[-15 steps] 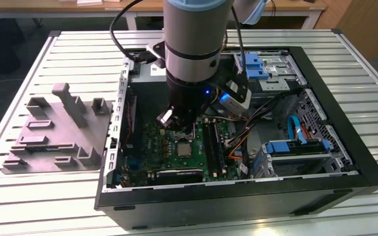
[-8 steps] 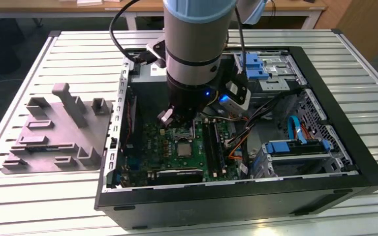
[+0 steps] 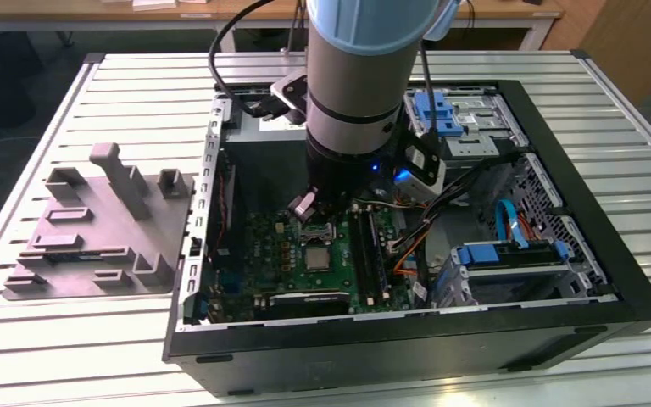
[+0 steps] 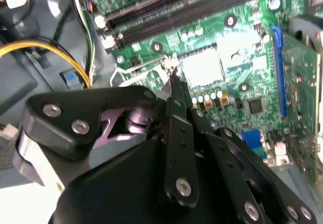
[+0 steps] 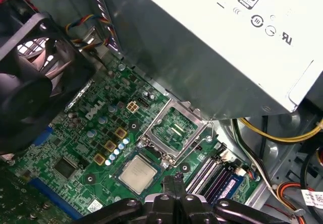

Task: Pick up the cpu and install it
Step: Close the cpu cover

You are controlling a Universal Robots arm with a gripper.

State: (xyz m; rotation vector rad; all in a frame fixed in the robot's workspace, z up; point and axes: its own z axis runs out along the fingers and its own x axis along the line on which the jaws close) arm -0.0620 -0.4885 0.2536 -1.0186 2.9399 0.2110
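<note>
The cpu [image 5: 137, 174] is a small silvery square lying flat in its socket on the green motherboard [image 5: 75, 133]. In the second wrist view the cpu [image 4: 202, 66] shows bright, and in the exterior view the cpu [image 3: 316, 257] lies mid-board. The hinged metal socket frame [image 5: 174, 128] stands swung open beside it. My gripper [image 5: 174, 179] hangs just above the board at the cpu's edge, fingers pressed together and holding nothing. Its tip [image 4: 173, 78] sits between the cpu and the open frame [image 4: 144, 72]. In the exterior view the gripper [image 3: 309, 214] is low inside the case.
A big grey power supply box [image 5: 217, 42] with a white label overhangs the board close to the socket. A black fan [image 5: 30, 72] stands on the other side. Memory slots [image 4: 181, 7] and yellow cables [image 4: 50, 47] run nearby. A grey fixture [image 3: 99, 229] lies at the exterior view's left.
</note>
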